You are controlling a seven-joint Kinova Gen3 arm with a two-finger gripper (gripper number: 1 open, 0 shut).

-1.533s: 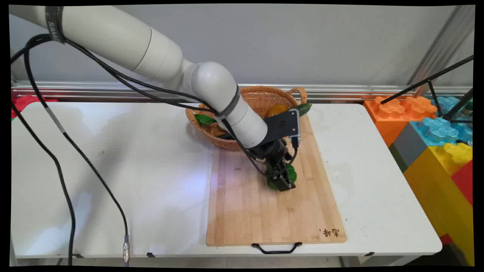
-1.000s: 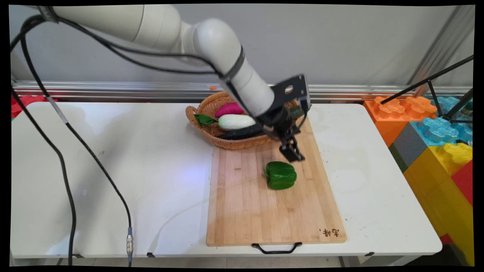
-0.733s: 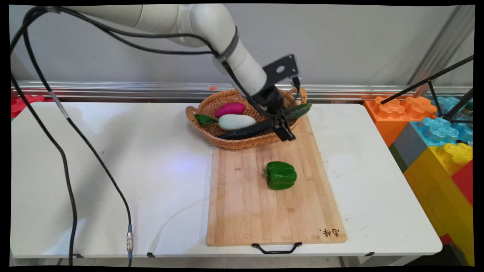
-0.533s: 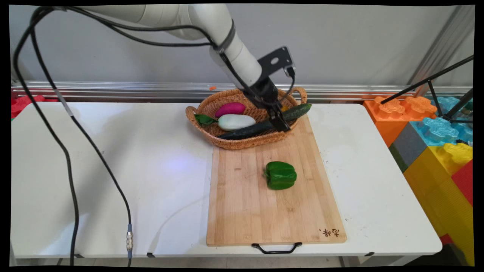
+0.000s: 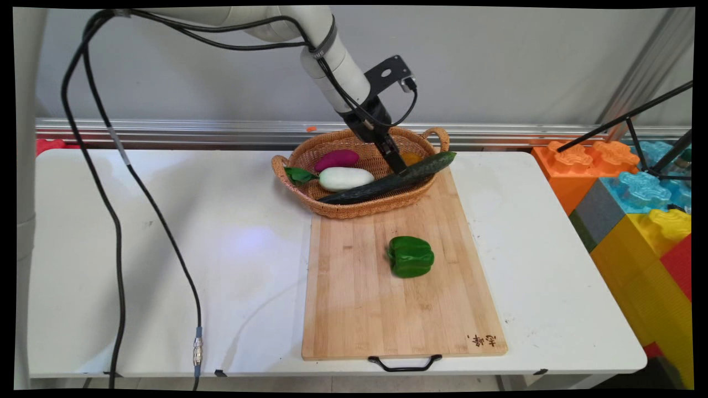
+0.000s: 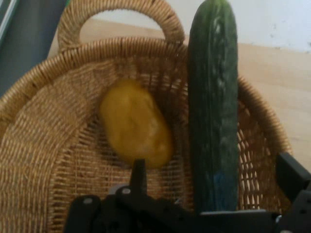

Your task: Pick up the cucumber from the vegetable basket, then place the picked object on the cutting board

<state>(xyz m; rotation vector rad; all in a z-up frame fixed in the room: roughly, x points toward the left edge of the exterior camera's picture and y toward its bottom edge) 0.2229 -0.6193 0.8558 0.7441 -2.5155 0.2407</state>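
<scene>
Desk: white desk [image 5: 166, 249], its far edge against a grey wall [image 5: 498, 61] with a metal rail [image 5: 166, 131] along the foot of it.
Board: wooden board [image 5: 359, 309] on the desk's right half, reaching the near edge, where a black handle [image 5: 405, 364] hangs over.
Basket: wicker basket [image 5: 337, 205] at the board's far end, its near rim on the board.
In basket: purple root [image 5: 336, 159], white eggplant [image 5: 346, 178], green leaf [image 5: 298, 175], yellow potato [image 6: 135, 124], and a cucumber [image 5: 387, 182] lying slantwise with its right tip over the rim.
Pepper: green pepper [image 5: 410, 256] alone mid-board, well apart from the basket.
Gripper: gripper [image 5: 399, 167] hangs over the basket's right part, tilted, just above the cucumber and potato.
Jaws: spread and empty; in the hand view the fingers [image 6: 138, 175] stand on either side of the cucumber.
Right side: coloured blocks [image 5: 636, 204] and black tripod legs [image 5: 636, 116] past the desk's right edge.
Open room: bare desk left of the board, crossed by hanging black cables [image 5: 110, 221]; bare board round the pepper.
</scene>
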